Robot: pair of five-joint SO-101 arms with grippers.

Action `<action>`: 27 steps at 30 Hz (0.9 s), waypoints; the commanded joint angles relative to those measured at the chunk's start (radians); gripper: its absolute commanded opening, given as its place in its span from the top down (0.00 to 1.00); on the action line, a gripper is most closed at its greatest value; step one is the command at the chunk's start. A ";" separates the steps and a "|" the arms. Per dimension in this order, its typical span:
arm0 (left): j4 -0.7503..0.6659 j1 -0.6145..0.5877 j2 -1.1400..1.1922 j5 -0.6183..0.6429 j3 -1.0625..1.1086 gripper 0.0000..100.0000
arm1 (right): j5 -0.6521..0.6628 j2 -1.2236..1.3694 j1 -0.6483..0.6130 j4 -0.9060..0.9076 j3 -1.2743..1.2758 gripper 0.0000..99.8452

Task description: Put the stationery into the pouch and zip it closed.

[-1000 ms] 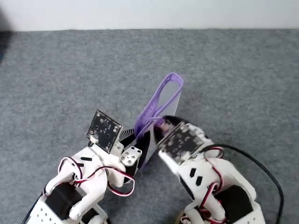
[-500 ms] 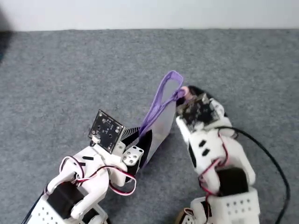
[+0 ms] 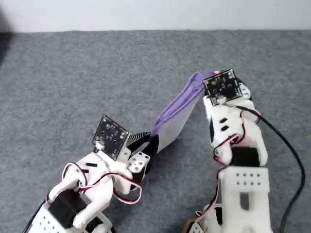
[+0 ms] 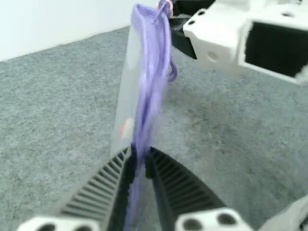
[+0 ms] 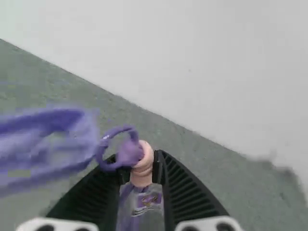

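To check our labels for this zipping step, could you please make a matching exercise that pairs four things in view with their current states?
1. clear plastic pouch with purple zip edge
2. left gripper
3. right gripper
4. grey felt table cover

A. shut on the small pink zip pull
B. lying under everything
C. stretched between both grippers
D. shut on the pouch's end away from the pull

Pairs: 1-C, 2-D, 3-A, 4-B.
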 commanded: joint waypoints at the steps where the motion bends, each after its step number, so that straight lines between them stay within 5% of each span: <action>1: 0.005 0.002 -0.003 -0.005 -0.008 0.99 | 0.034 0.082 0.093 -0.062 -0.008 0.99; 8: -0.003 0.002 -0.003 -0.005 -0.008 0.99 | 0.046 0.102 0.110 -0.085 -0.020 0.99; 13: -0.043 0.000 -0.003 -0.009 -0.015 0.98 | 0.035 0.012 0.008 -0.053 -0.023 0.99; 21: -0.064 -0.184 0.003 -0.005 -0.042 0.72 | 0.040 -0.200 -0.194 0.044 -0.023 0.99; 27: -0.066 -0.287 -0.003 -0.005 -0.059 0.71 | 0.051 -0.395 -0.371 0.131 -0.021 0.99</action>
